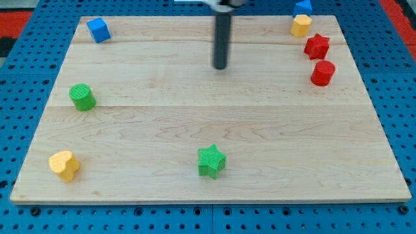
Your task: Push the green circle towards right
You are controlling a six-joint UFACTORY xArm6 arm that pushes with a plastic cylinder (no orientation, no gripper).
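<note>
The green circle (82,97) stands on the wooden board (208,130) near its left edge, about halfway up. My tip (221,67) is at the lower end of the dark rod in the upper middle of the board. It is far to the right of the green circle and a little higher in the view, touching no block.
A green star (211,160) sits at the lower middle. A yellow heart (64,165) lies at the bottom left. A blue cube (98,30) is at the top left. At the top right are a blue block (303,6), a yellow block (300,25), a red star (316,46) and a red cylinder (322,73).
</note>
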